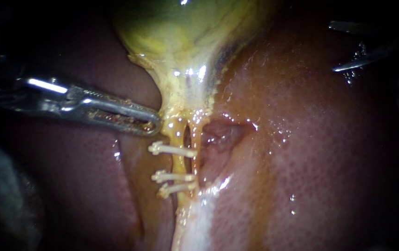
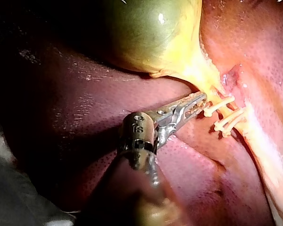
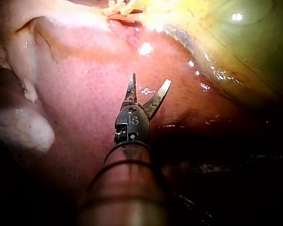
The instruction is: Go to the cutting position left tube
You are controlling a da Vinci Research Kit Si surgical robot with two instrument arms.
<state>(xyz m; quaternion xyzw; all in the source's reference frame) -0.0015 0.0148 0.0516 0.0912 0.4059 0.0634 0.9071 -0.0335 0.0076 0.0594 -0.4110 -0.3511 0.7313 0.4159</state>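
Item: left tube (image 1: pixel 179 163), a thin pale-yellow strand crossed by three white plastic clips (image 1: pixel 171 149), well ahead of your right instrument (image 1: pixel 332 46).
Your right instrument's slim metal blades stand apart, holding nothing, over the glossy red-brown liver (image 1: pixel 329 153). The tube runs from the yellow-green gallbladder (image 1: pixel 181 32), roughly across their line of approach. The likely cutting place is the bare stretch between the upper clip and the lower pair. Your left instrument (image 1: pixel 153 124) has its steel jaws together just beside the tube's upper end, so it is nearer but bladeless.

- brightest light lands just ahead of the left instrument (image 1: pixel 155 123), behind its shaft it's basically black
- wet glare dots all over the liver (image 1: pixel 302 139) and gallbladder (image 1: pixel 181 32)
- right instrument (image 1: pixel 333 46) sits in shadow
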